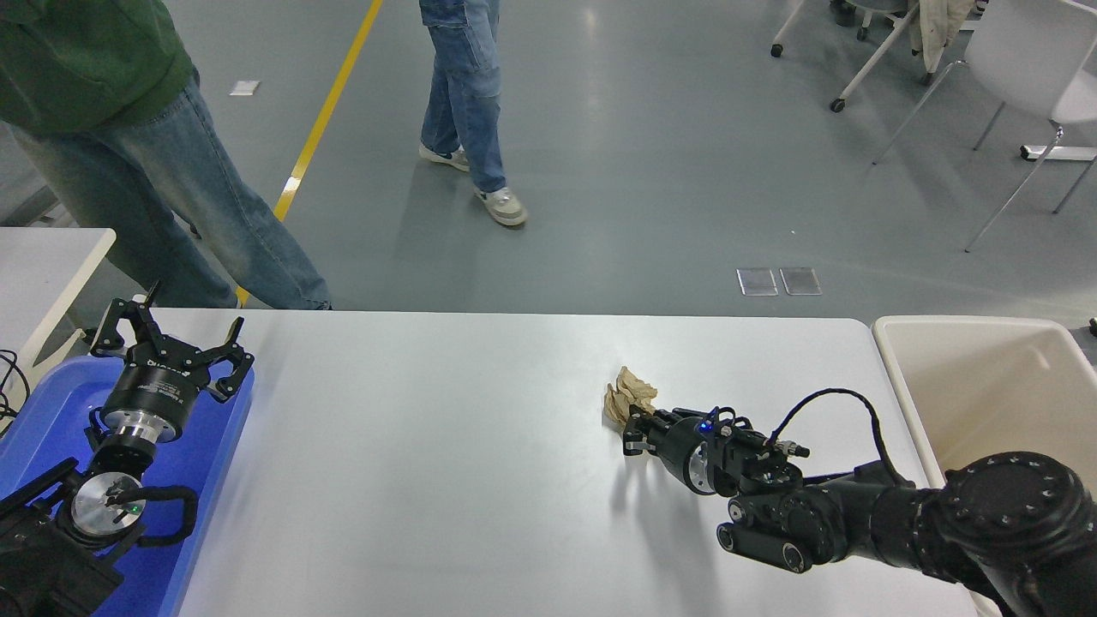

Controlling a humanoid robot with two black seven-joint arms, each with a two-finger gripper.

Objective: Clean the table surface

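Observation:
The wide white table surface [428, 446] fills the lower half of the head view. A crumpled tan paper wad [624, 396] sits right of its middle. My right gripper [632, 423] reaches in from the lower right and is shut on the near side of the wad, which looks squeezed and slightly lifted. My left gripper [167, 343] stays parked at the lower left over the blue tray, fingers spread open and holding nothing.
A blue plastic tray [51, 411] lies under the left arm. A cream bin [994, 394] stands off the table's right end. A smaller white table [43, 257] shows at far left. Two people in jeans [171, 188] stand beyond the far edge.

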